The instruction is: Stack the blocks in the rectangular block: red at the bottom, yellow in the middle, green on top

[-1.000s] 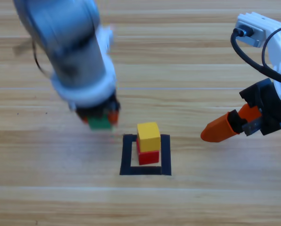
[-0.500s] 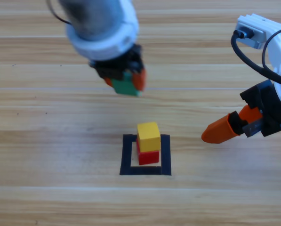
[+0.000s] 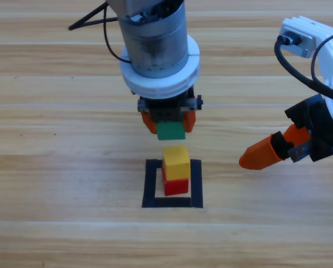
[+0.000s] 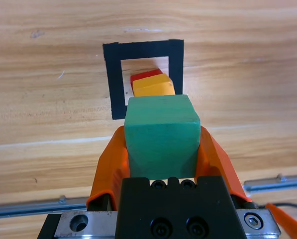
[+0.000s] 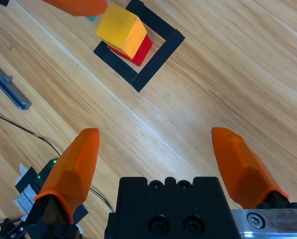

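- Teal-green, small and matte, the plain cube (image 3: 170, 131) is pinched between the two orange jaws of the left gripper (image 3: 169, 121), one jaw pressed to each side of it.
- From above, that gripper hangs off the grey arm coming down from the top edge, with the green cube held in the air just above and slightly behind the stack.
- Through the left wrist camera the green cube (image 4: 161, 136) fills the gap of the left gripper (image 4: 161, 149), and the stack shows past its far edge.
- The small plain yellow cube (image 3: 176, 162) sits on the small plain red cube (image 3: 175, 185), a little askew so a strip of red shows along one side.
- Both stand inside the flat square outline of black tape (image 3: 151, 184), on its bare wood centre, nearer the front of the square than the back.
- The green cube is not touching the yellow one; a gap of wood shows between them.
- The right gripper (image 3: 266, 151) waits well off to the right of the tape square, above the wooden counter (image 3: 54, 223).
- Its wrist camera shows the right gripper (image 5: 160, 149) with jaws spread wide and nothing between them, the yellow cube (image 5: 119, 27) and red cube (image 5: 138, 50) far ahead.
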Tool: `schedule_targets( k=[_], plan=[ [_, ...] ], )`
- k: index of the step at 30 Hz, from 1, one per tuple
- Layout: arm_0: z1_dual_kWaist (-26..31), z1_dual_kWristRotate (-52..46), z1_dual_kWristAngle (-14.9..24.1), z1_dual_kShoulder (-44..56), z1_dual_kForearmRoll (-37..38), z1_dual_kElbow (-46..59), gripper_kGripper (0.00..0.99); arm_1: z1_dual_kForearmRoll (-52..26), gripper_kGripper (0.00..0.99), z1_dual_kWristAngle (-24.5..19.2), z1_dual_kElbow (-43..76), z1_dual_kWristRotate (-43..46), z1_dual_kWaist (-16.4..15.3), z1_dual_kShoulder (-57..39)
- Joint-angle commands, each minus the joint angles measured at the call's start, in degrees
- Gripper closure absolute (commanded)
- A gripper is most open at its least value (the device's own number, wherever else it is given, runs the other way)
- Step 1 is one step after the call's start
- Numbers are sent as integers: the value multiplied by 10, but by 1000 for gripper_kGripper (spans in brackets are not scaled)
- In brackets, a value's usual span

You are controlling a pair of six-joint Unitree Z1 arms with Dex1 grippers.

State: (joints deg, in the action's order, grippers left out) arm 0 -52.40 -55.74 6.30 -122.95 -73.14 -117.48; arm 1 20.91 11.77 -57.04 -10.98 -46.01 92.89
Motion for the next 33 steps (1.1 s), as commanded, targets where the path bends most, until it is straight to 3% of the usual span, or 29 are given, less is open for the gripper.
schedule_targets(
  k=[1, 16, 33],
  plan=[
    [-31, -78, 27, -27, -17, -12, 895, -24, 2, -10, 20, 5, -11, -2],
    [-46, -143, 40, -68, -38, -34, 896, -25, 2, -10, 20, 6, -11, -2],
    [-46, -169, 13, -92, -60, -64, 896, -25, 2, -10, 21, 5, -11, -3]
  ],
)
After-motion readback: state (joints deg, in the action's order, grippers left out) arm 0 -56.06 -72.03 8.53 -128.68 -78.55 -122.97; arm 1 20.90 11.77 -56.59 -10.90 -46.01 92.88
